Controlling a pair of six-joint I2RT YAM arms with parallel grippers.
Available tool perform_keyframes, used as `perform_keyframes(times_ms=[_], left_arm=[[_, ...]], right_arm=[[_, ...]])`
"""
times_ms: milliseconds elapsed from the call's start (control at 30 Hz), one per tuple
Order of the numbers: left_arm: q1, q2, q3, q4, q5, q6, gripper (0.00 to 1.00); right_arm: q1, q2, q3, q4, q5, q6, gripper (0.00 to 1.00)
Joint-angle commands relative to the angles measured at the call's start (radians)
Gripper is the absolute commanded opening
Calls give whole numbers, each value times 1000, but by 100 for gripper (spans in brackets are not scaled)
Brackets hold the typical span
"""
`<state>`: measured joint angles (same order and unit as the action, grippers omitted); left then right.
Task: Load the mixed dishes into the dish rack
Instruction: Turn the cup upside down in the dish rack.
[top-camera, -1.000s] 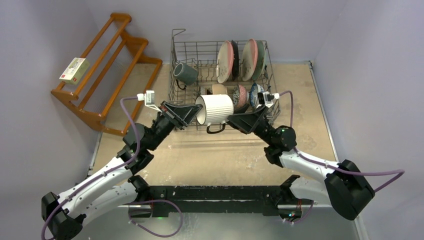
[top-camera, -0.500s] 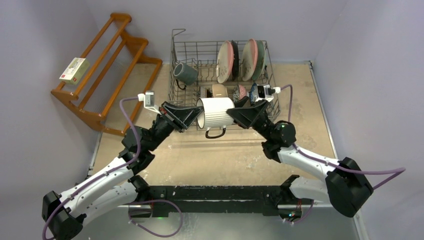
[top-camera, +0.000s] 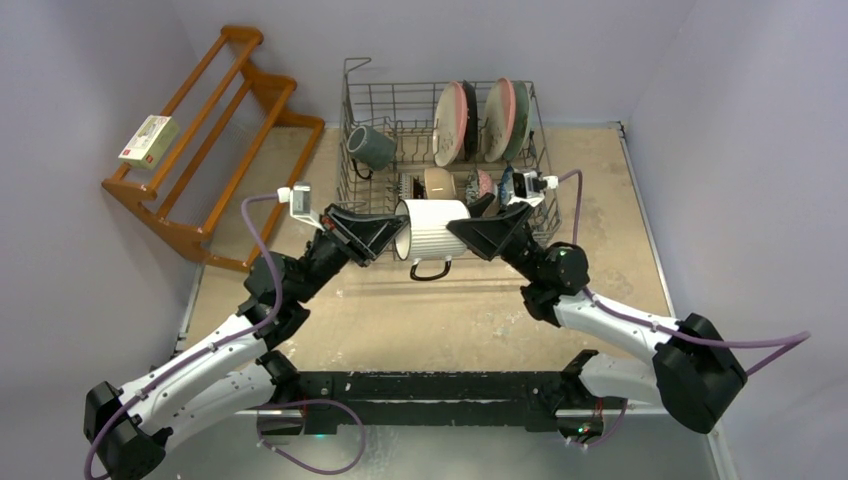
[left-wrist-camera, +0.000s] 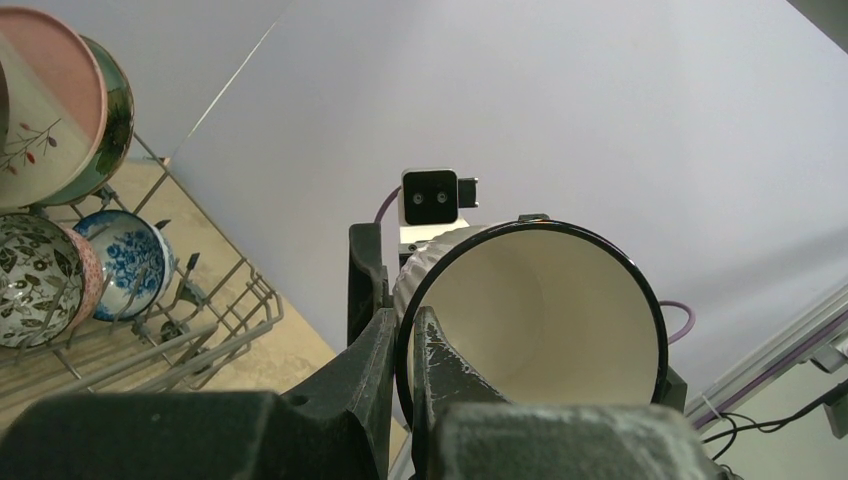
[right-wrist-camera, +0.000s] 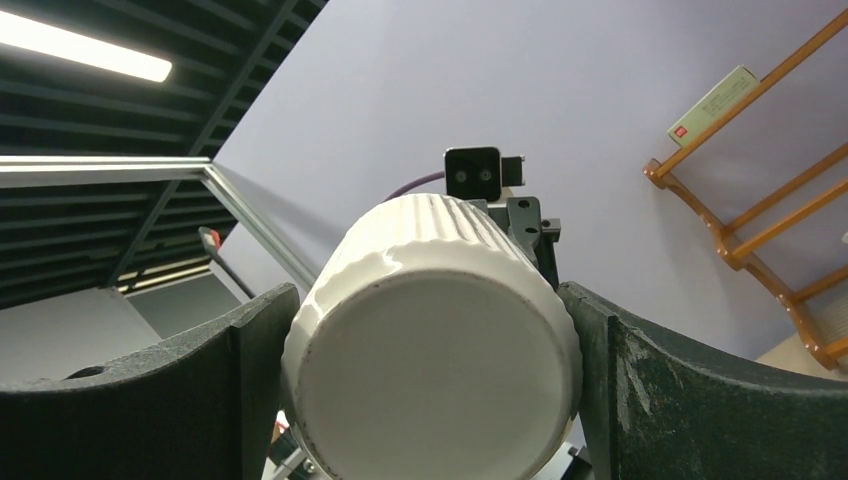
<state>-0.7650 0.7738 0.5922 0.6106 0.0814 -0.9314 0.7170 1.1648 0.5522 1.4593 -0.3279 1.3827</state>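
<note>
The white mug hangs on its side at mid-frame in the top view, over the near wall of the dish rack. Its handle points toward the bottom of the frame. The left hand is clamped on the rim, one finger inside the mouth and one outside. The right hand straddles the base, but its fingers are still wide open on either side of the ribbed sides, so it is not closed on the mug.

The mug is glazed ceramic: stiff, fairly heavy, slick, and likely to chip against wire. The ribs give the fingers some bite, but the rim pinch alone looks prone to pivoting.

The mug hides the part of the rack beneath it, so a free slot cannot be confirmed. Neither wrist view shows the handle.
</note>
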Motion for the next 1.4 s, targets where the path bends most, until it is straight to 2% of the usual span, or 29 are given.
perform_keyframes(times_ms=[0, 233, 333, 433, 500, 600, 633, 700, 833, 1000, 1133, 1367], left_arm=[[6, -9, 31, 84, -30, 3, 0], [6, -7, 29, 83, -52, 6, 0], [6, -4, 31, 82, -54, 6, 0], [6, -2, 31, 66, -59, 5, 0], [6, -2, 31, 47, -64, 3, 0], [6, -6, 36, 2, -70, 3, 0], [6, -10, 38, -12, -73, 5, 0], [6, -22, 47, -52, -79, 15, 6], [6, -61, 71, -149, -101, 46, 25], [6, -97, 97, -259, -113, 69, 40], [6, -127, 122, -371, -142, 107, 46], [6, -223, 194, -637, -285, 217, 50]], right_arm=[[21, -17, -32, 123, 7, -6, 99], [24, -9, -80, 198, 4, 33, 97], [24, -8, -89, 218, 11, 40, 89], [24, -8, -84, 232, 16, 44, 65], [24, -9, -73, 232, 19, 43, 44], [24, -10, -47, 208, 19, 34, 6], [24, -12, -38, 188, 17, 31, 0], [25, -20, -19, 148, 14, 17, 0], [24, -48, 15, 62, 36, -35, 0], [22, -73, 66, -31, 47, -113, 0], [20, -85, 114, -143, 67, -191, 0], [19, -84, 303, -528, 162, -436, 0]])
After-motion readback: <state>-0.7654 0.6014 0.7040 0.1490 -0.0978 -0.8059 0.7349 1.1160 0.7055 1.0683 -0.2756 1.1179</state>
